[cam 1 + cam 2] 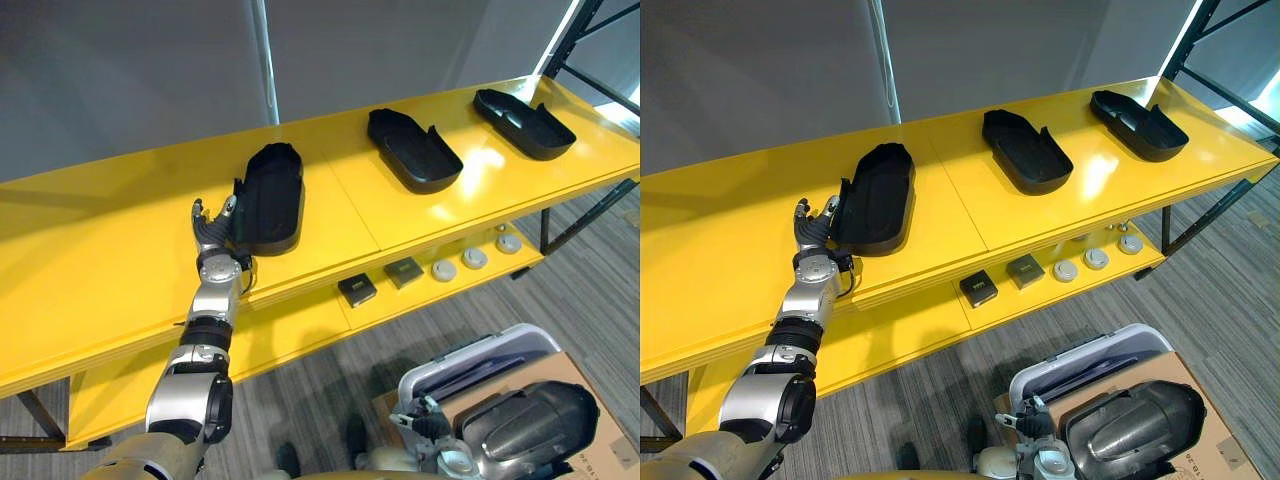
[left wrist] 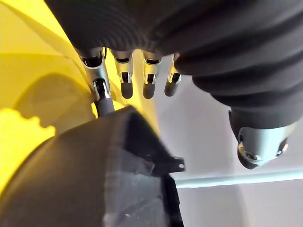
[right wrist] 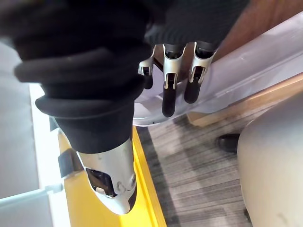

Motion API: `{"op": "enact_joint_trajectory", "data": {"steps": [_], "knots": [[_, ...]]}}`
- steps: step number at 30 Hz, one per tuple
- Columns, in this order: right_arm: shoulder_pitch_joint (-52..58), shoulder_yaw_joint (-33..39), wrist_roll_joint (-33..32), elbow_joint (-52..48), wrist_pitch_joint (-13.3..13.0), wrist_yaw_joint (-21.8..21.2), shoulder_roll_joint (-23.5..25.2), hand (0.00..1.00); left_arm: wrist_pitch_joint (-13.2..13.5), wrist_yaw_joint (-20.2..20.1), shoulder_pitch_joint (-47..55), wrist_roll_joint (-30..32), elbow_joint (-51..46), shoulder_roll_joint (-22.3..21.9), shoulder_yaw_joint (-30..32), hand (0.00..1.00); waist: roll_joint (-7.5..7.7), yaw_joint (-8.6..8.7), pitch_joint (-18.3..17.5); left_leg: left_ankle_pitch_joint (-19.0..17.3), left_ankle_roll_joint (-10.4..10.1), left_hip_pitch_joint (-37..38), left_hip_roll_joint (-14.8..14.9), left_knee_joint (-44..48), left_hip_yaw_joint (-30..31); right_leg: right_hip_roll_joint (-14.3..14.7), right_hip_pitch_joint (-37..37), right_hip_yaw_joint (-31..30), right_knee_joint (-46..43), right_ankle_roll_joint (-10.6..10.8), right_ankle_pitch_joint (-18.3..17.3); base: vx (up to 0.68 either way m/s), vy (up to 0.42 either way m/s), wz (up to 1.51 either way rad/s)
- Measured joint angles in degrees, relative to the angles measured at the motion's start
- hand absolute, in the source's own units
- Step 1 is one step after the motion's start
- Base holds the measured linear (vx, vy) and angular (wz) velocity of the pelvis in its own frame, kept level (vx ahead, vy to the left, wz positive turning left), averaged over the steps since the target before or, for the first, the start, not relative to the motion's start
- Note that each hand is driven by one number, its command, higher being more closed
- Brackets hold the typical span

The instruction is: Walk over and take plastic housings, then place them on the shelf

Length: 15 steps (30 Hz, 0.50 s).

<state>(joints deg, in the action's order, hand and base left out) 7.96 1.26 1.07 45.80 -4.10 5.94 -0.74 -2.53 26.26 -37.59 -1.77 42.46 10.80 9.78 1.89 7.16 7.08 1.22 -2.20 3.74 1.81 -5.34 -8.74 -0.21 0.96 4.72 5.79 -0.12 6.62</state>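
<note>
I have the left hand (image 1: 213,228) up on the top board of the yellow shelf (image 1: 110,240), at the near-left side of the leftmost plastic housing (image 1: 272,195), which lies flat on the board with its near end close to the front edge. In the left wrist view the fingers (image 2: 124,81) are straight and the thumb stands apart from them, with the housing's dark shell just under the palm. Nothing is clamped, though I cannot tell whether the palm touches the shell. A middle housing (image 1: 415,150) and a far-right housing (image 1: 525,122) lie well apart further along the same board. I judge this one to be the one to grasp and the step in hand to be getting ready to take hold. I want to bring the hand in beside the shell before closing the fingers. The board looks smooth, and a dragged finger could slide the housing toward the edge. I would also keep the thumb clear of the small tab on the shell's rim. The right hand (image 3: 171,94) hangs low, its fingers loose and empty, near a grey bin (image 1: 480,360) and a spare housing (image 1: 530,420) on a cardboard box (image 1: 605,420).
</note>
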Motion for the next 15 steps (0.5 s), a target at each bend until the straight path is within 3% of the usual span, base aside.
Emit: {"op": "enact_joint_trajectory", "data": {"steps": [5, 13, 15], "knots": [[-0.08, 0.00, 0.00, 0.03, 0.10, 0.03, -0.24, 0.00, 1.12, 0.88, 0.01, -4.90, -0.02, -0.64, -0.03, 0.00, -0.01, -0.04, 0.00, 0.00, 0.00, 0.11, 0.00, -0.01, 0.04, -0.01, -0.15, 0.03, 0.12, 0.00, 0.00, 0.00, 0.000, 0.00], [-0.34, 0.00, 0.01, 0.03, 0.25, 0.11, -0.38, 0.00, 1.89, 1.23, 1.08, -5.04, -2.07, -2.67, -1.19, 0.00, -0.13, -0.13, 0.45, -0.01, 0.00, 0.59, -0.01, -0.03, 0.31, -0.04, -0.73, 0.25, 0.16, 0.04, -0.04, 0.00, 0.000, 0.00], [-0.51, 0.00, 0.03, 0.03, 0.31, 0.14, -0.48, 0.00, 2.43, 1.07, 3.19, -3.98, -4.88, -3.38, -4.41, 0.00, -0.25, -0.18, 0.57, -0.01, 0.00, 0.52, -0.05, -0.05, 0.52, -0.10, -0.74, 0.44, 0.16, 0.09, -0.09, 0.00, 0.000, 0.05]]}}
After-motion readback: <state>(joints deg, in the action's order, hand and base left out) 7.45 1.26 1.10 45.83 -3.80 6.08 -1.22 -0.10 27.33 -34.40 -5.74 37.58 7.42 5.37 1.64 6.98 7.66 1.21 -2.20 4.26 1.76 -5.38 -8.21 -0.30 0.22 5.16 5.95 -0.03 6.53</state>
